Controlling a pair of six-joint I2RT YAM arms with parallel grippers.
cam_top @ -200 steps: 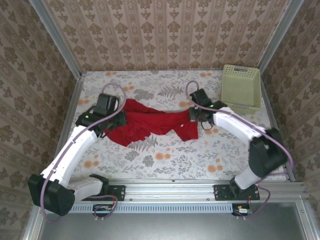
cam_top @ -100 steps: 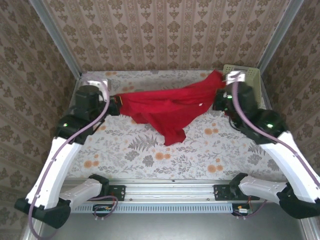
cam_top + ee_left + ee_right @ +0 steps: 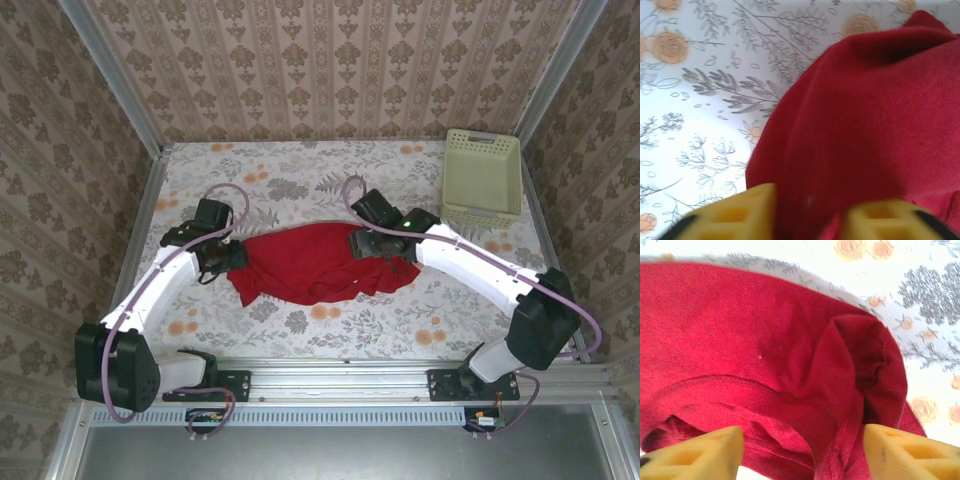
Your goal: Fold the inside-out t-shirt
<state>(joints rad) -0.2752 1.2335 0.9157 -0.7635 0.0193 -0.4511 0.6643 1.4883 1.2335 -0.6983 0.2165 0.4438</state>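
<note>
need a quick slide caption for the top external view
left gripper and right gripper at opposite ends of a crumpled red t-shirt on a floral table, pale basket far right

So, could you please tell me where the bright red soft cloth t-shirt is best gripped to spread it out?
Probably at its two ends, since the bright red cloth t-shirt lies bunched in a wide band. The left gripper could pinch the left end, coming from the left; the right gripper could take the raised fold, from above.
</note>
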